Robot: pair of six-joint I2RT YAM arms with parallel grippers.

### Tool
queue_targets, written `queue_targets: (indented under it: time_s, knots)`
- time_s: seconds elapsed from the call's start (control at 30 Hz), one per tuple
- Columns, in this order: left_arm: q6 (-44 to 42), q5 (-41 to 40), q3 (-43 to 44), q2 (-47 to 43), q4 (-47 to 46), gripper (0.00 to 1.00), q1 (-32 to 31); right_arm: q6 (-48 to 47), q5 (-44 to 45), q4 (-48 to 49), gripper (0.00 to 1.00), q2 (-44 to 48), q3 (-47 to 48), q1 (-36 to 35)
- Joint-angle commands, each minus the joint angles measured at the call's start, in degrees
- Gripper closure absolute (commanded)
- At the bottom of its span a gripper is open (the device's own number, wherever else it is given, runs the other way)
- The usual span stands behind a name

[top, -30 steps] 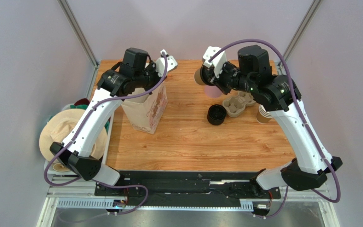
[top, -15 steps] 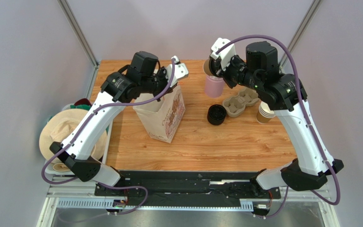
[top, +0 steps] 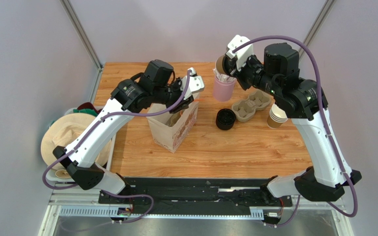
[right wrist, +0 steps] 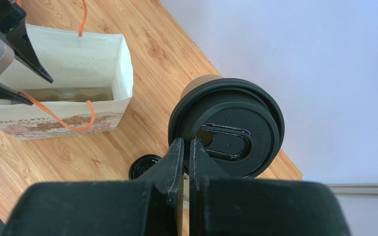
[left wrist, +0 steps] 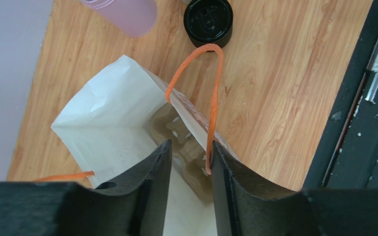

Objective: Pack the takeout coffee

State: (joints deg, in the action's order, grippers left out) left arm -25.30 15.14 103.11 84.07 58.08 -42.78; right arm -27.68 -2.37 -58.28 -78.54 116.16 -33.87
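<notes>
Obs: takeout coffee (right wrist: 225,125) is off the table (top: 235,147), lying on its side in the air, right of and beyond the paper bag (top: 173,125). It is held by the right claw (right wrist: 187,145), clenched on the rim of its black lid. The bag stands with its mouth open. Over the mouth is the left claw (left wrist: 188,147), released, with an orange handle (left wrist: 214,88) strand between its fingers. A pink cup (top: 223,88) and a loose black lid (top: 225,119) stand right of the bag.

Wood table (top: 250,142); paper bag (top: 178,130); glossy plastic coffee lid (right wrist: 230,123).
</notes>
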Motion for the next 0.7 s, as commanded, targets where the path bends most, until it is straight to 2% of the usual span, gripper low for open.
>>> queue_targets:
  time_s: [0.0, 0.03, 0.2, 0.33, 0.47, 0.57, 0.67]
  knots:
    - [0.34, 0.16, 1.47, -2.16, -0.08, 0.48, -0.19, 3.15, 2.11, 2.73, 1.00, -1.43, 3.72, 0.21]
    - [0.25, 0.16, 2.70, -2.42, -0.16, 0.39, -0.28, 3.51, 2.19, 2.82, 1.00, -1.87, 4.25, 0.12]
    - [-0.98, -1.51, 7.80, -3.21, 0.54, 0.27, -0.19, 6.23, 0.27, 2.04, 1.00, -5.82, 8.29, 0.21]
    - [-1.60, -4.84, 11.23, -4.97, -0.16, 0.24, -0.02, 7.38, -2.02, 0.89, 1.00, -9.34, 12.07, -0.76]
    - [-0.72, -14.13, 12.03, -6.37, -2.44, 0.19, 0.86, 7.91, -4.47, 0.81, 1.00, -11.80, 12.51, -3.48]
    - [0.51, -16.61, 11.33, -7.78, -4.38, 0.15, 4.80, 7.73, -4.75, 0.01, 1.00, -13.73, 12.51, -6.46]
    - [1.57, -14.79, 9.92, -9.01, -4.91, 0.14, 10.25, 7.56, -4.40, -0.25, 1.00, -15.67, 12.34, -9.10]
